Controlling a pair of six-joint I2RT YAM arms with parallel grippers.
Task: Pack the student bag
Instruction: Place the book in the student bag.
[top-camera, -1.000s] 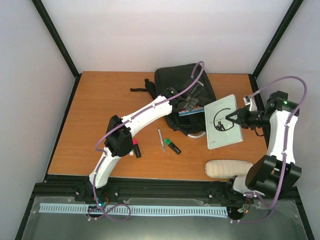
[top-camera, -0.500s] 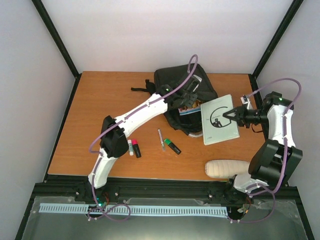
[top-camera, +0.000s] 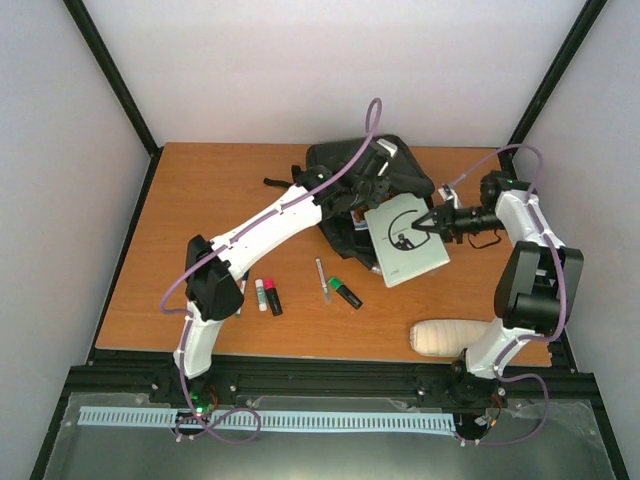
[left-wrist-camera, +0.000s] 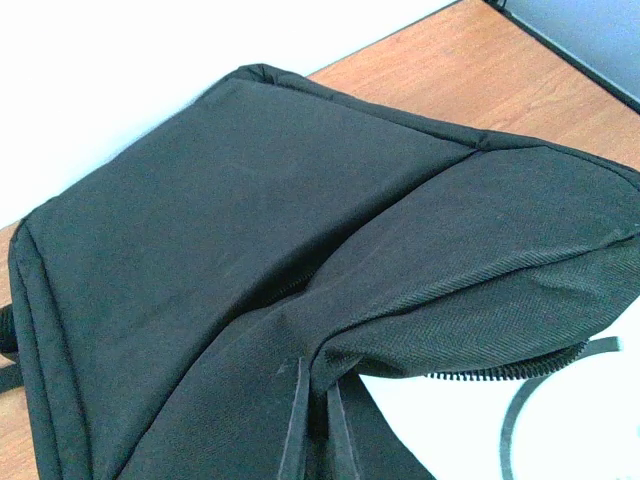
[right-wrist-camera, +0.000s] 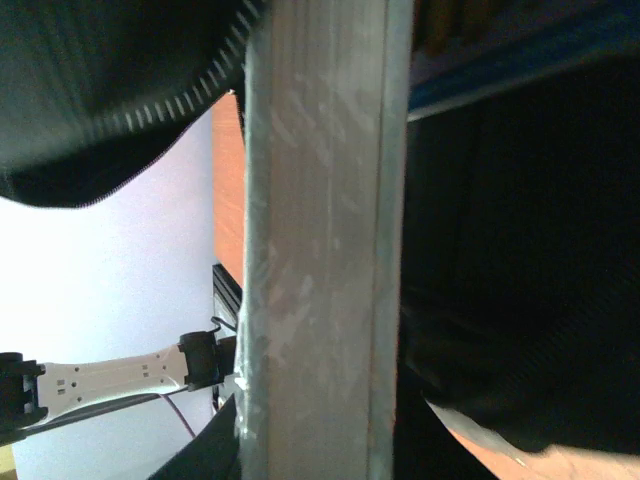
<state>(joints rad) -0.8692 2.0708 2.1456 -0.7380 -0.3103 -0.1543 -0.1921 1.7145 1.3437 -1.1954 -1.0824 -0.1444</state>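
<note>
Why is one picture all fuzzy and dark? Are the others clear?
Right wrist view: the book sits so close that it blurs, and the student bag beside it goes almost black. Left wrist view: the bag's fabric is sharp, the wall glares white. Top view: evenly lit, clear.

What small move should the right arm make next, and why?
Probably slide the white book a little deeper into the student bag. The right tool grips the book's edge, the left tool holds the bag open, and only the book's corner lies under the lifted fabric.
</note>
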